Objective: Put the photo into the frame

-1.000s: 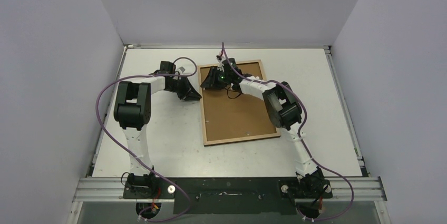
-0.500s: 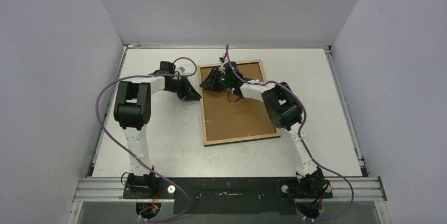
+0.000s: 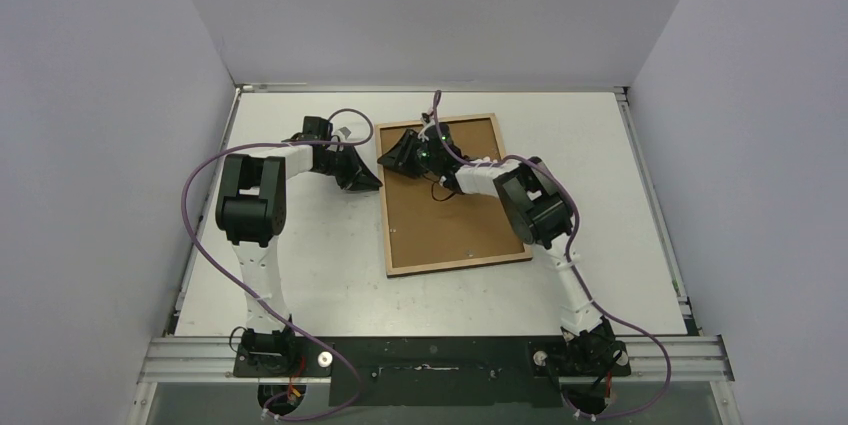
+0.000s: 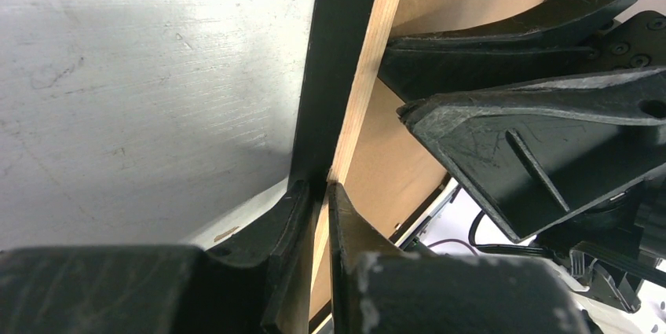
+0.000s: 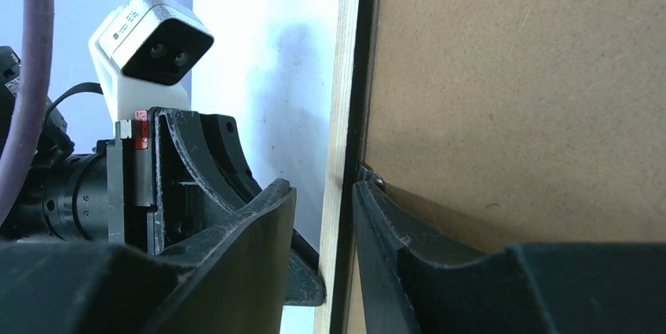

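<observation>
While the left gripper [image 3: 372, 182] is kept pressed together on the left rim of the frame [image 3: 460, 263], close to its far left corner, only the right arm is seen to have altered over the last second. Its elbow is drawn slightly toward the left edge of the table [image 3: 300, 275], and the purple cable [image 3: 437, 110] above its wrist is swung a little to the right. The right gripper [image 3: 390, 157] itself is held at the same corner.

The frame is not displaced. It lies back upward, its light wood rim showing, on the far half of the table near the middle, slightly skewed to the edges.

In the right wrist view the right gripper's fingers [image 5: 259, 232] are set astride the rim and partly spread, one outside it and one on the brown backing board [image 3: 450, 215]. A gap is left on the outer side, so no pinch is shown.

The photo is not visible in any view, and whether it already rests beneath the backing board cannot be told.

The change is judged to be a re-aiming of the right wrist rather than progress on the frame itself. The left grip is judged to steady the rim, and work at the board's edge is judged to be the step in hand.
</observation>
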`<state>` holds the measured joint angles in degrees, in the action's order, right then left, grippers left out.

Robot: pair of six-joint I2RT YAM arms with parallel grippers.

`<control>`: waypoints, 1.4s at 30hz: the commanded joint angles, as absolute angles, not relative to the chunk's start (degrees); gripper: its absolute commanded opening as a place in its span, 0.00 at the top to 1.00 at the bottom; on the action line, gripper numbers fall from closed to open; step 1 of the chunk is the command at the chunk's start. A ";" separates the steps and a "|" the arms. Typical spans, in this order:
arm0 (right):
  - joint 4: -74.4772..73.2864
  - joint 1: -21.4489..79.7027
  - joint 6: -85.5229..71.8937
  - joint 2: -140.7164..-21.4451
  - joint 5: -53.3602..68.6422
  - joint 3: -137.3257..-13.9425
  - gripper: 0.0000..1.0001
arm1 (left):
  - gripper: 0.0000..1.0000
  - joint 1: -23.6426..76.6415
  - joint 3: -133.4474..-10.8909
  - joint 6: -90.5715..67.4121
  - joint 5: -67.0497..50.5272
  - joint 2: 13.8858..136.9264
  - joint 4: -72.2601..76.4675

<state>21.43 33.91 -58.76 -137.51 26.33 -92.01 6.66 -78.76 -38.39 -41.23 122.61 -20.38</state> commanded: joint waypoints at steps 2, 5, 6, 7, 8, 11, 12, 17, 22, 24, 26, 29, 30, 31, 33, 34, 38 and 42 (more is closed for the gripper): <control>18.79 34.37 -55.92 -132.33 24.94 -88.34 0.62 | 0.92 6.97 -78.44 -36.39 -37.41 124.69 -23.86; 17.99 34.05 -54.32 -127.17 25.67 -87.35 0.60 | 0.87 6.41 -80.02 -35.19 -37.66 124.33 -25.00; 17.37 33.83 -53.91 -125.36 25.39 -87.04 0.60 | 0.85 6.18 -80.66 -34.78 -37.70 124.23 -25.38; 16.53 33.45 -53.57 -123.67 24.93 -86.63 0.59 | 0.82 6.04 -81.46 -34.38 -37.78 124.05 -25.54; 15.13 32.74 -53.20 -122.00 24.31 -86.21 0.59 | 0.79 5.75 -82.04 -33.96 -37.93 123.81 -25.57; 10.98 30.65 -51.83 -116.64 21.27 -83.77 0.58 | 0.71 5.04 -83.82 -33.13 -38.36 123.50 -25.68; 8.12 29.96 -50.69 -115.04 19.59 -83.37 0.57 | 0.68 4.79 -84.49 -32.94 -38.22 123.54 -25.74; -9.59 25.42 -40.97 -108.28 7.46 -82.55 0.52 | 0.55 3.14 -88.17 -32.80 -37.60 124.25 -24.19; -19.33 18.57 -37.82 -105.69 0.26 -82.01 0.43 | 0.46 3.05 -92.84 -34.88 -38.11 126.95 -20.37; -21.39 15.92 -37.04 -105.87 -2.83 -81.56 0.36 | 0.46 3.23 -94.15 -36.25 -38.40 128.34 -19.06; -24.76 14.06 -36.49 -107.12 -3.42 -82.04 0.32 | 0.45 3.49 -95.21 -37.51 -37.23 129.75 -18.61; -26.82 12.07 -35.18 -109.74 -0.82 -82.48 0.30 | 0.45 4.13 -96.39 -38.97 -36.97 131.89 -18.20; -27.00 11.67 -34.68 -110.30 -0.49 -82.46 0.29 | 0.45 4.42 -96.76 -39.25 -36.94 132.39 -18.32; -26.92 11.42 -33.98 -110.95 1.84 -82.47 0.29 | 0.46 4.80 -97.14 -39.43 -36.79 132.71 -18.69; -27.19 11.02 -33.07 -112.31 4.54 -82.96 0.28 | 0.46 5.37 -97.35 -39.60 -36.65 133.05 -19.36; -27.66 10.95 -32.83 -113.05 5.50 -83.33 0.27 | 0.46 5.77 -97.18 -39.78 -36.63 133.02 -19.38; -27.74 10.55 -32.97 -114.98 9.56 -83.03 0.27 | 0.49 6.54 -95.81 -40.26 -36.39 132.70 -20.41; -27.58 10.38 -32.28 -115.72 13.16 -82.21 0.26 | 0.51 6.80 -92.81 -40.67 -36.62 131.05 -20.48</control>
